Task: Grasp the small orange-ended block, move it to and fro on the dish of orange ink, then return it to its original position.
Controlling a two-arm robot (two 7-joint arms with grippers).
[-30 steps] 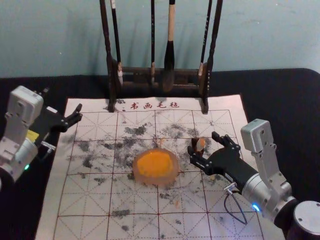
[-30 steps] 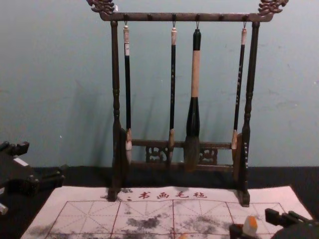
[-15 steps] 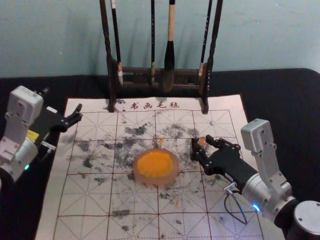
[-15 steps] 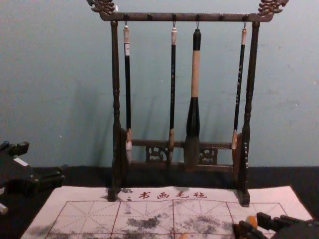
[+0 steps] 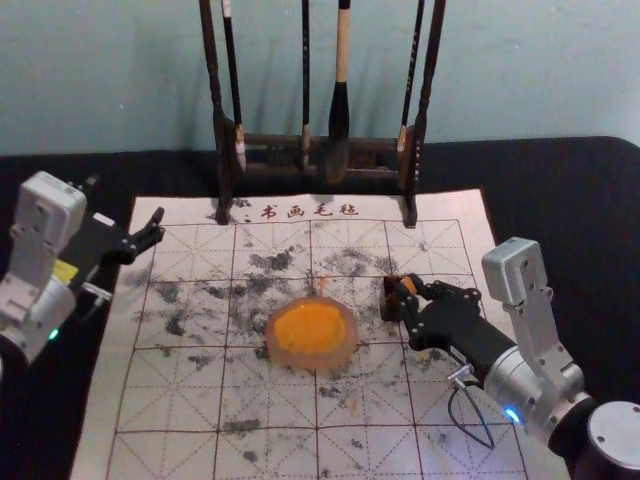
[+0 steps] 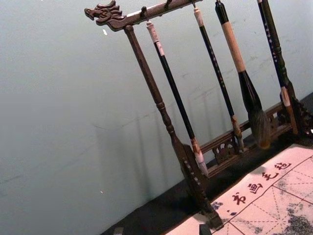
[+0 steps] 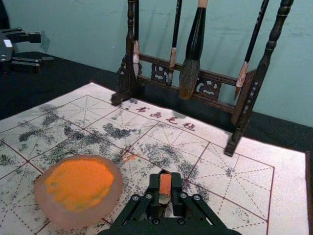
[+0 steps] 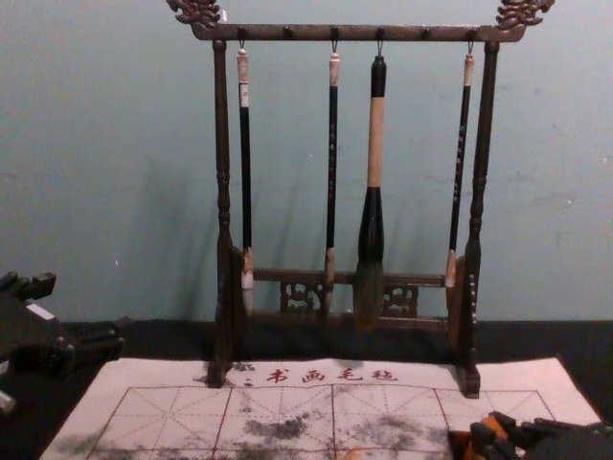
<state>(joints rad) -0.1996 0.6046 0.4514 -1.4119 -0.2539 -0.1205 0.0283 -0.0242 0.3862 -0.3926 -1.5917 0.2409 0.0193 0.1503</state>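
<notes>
1. Gridded mat [image 5: 165,400] below, right gripper [image 5: 410,292] closed snugly on the small block [image 7: 165,184].
2. Orange-faced, pale underneath, it's pinched between both jaws, near the ink dish's [image 5: 310,360] right.
3. Left gripper [image 8: 86,304] hangs left, spread wide.

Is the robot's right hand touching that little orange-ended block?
Touching: in the right wrist view, the right hand pinches the block between its fingertips.
</notes>
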